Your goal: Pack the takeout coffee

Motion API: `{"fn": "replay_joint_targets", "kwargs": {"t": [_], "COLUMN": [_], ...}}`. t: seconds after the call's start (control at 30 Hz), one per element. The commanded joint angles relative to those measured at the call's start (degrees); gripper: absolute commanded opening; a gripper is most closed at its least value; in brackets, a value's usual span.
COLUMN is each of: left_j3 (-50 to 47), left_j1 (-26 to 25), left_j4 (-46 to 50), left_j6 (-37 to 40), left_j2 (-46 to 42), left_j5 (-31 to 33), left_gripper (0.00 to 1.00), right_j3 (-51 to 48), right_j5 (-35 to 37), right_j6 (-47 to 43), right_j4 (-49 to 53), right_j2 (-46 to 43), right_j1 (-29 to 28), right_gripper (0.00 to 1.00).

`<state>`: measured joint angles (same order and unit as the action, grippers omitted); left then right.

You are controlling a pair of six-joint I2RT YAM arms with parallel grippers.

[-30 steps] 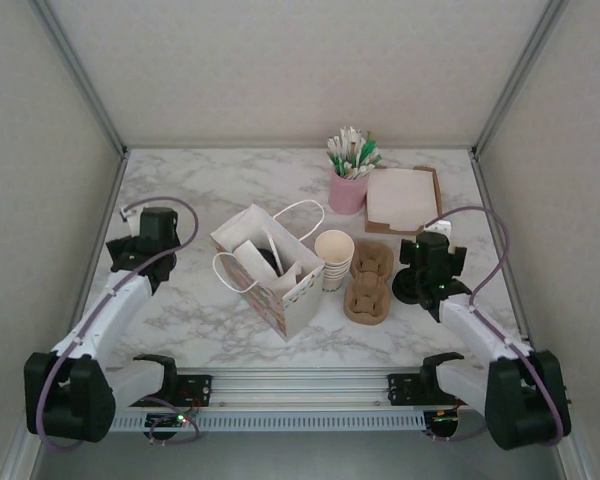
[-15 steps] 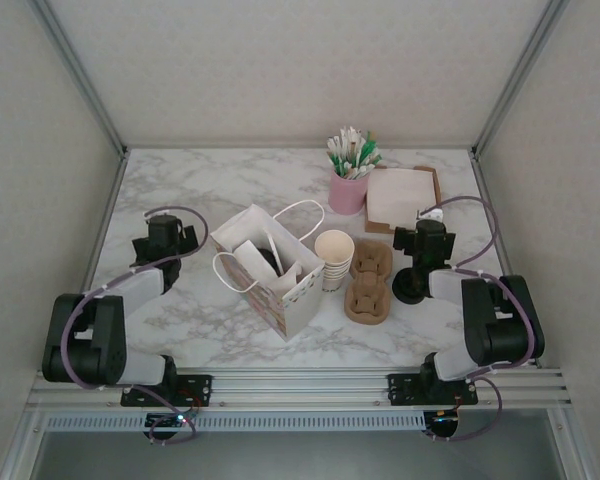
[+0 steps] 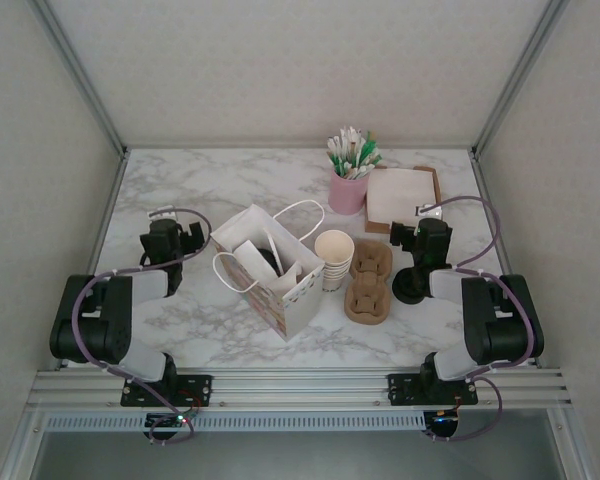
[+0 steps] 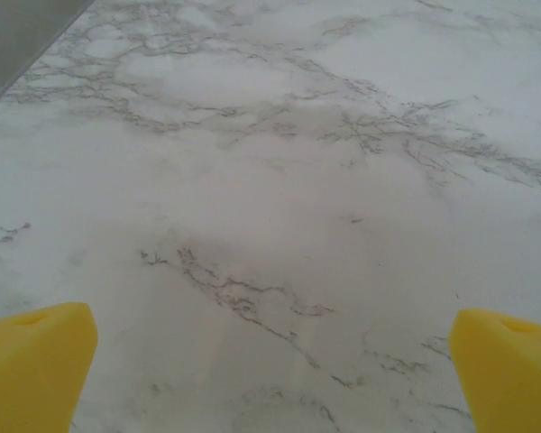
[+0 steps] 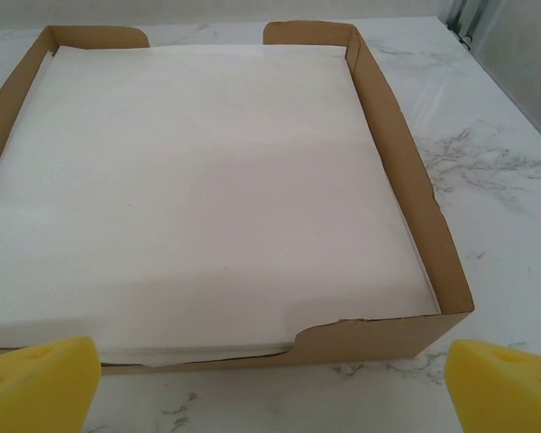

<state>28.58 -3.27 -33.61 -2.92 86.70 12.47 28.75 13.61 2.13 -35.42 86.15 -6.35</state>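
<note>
While both arms are folding back low at the near edge, a white marble table (image 3: 200,180) is filling the overhead view, its front edge hidden behind the mounting rail. Left of centre, a tilted paper gift bag (image 3: 280,285) with white loop handles is standing open. Behind the right arm, a brown cardboard tray (image 5: 404,185) of white napkins is lying flat. In the right wrist view its left edge is running out of frame.

One brown moulded two-cup carrier is lying just right of the bag. A stack of nested cream cups (image 3: 334,258) is standing between it and the bag. Farther back, a pink cup (image 3: 347,192) is holding green and white sticks too small to identify. A black rounded object (image 3: 410,288) is sitting beside the carrier, partly covered by the right arm.

The takeout coffee (image 3: 270,261) is hard to make out: just a dark patch, seemingly its lid, deep in the bag among white paper.

The left gripper (image 4: 270,338) is hovering over bare marble, yellow pads (image 4: 32,361) spread wide and cropped by the frame corners. The right gripper (image 5: 270,361) is likewise gaping, empty, facing the napkin tray.
</note>
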Motion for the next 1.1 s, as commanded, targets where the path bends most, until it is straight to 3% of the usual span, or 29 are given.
{"fn": "replay_joint_targets", "kwargs": {"t": [0.0, 0.1, 0.17, 0.2, 0.27, 0.3, 1.07], "left_j3": [-0.5, -3.2, -7.0, -5.5, -6.1, -6.0, -6.2], "left_j1": [0.4, 0.8, 0.6, 0.7, 0.2, 0.1, -0.4], "left_j4": [-4.3, -8.8, -20.1, -13.4, -16.3, -15.3, -15.8], "left_j6": [0.8, 0.7, 1.8, 1.0, 1.1, 1.1, 1.4], "left_j2": [-0.6, -0.7, 2.5, 0.8, 1.5, 1.3, 1.5], "left_j5": [-0.9, -2.6, -3.4, -2.8, -1.5, -1.3, -0.3], "left_gripper": [1.0, 1.0, 1.0, 1.0, 1.0, 1.0, 1.0], "right_j3": [-0.5, -1.1, -2.5, -3.5, -7.4, -6.7, -6.4], "right_j5": [-0.2, -0.7, -1.5, -2.5, -4.7, -4.6, -5.9], "right_j6": [-0.4, -0.5, -0.6, -0.6, -1.9, -1.5, -0.9], "right_j4": [-2.4, -3.2, -5.8, -8.1, -15.8, -12.5, -12.5], "right_j2": [0.5, 0.3, 0.3, 0.4, 2.7, 1.8, 2.2], "right_j1": [0.4, 0.3, 0.4, 0.7, 0.7, 0.7, 1.5], "right_gripper": [0.99, 0.99, 0.99, 0.99, 0.99, 0.99, 0.99]}}
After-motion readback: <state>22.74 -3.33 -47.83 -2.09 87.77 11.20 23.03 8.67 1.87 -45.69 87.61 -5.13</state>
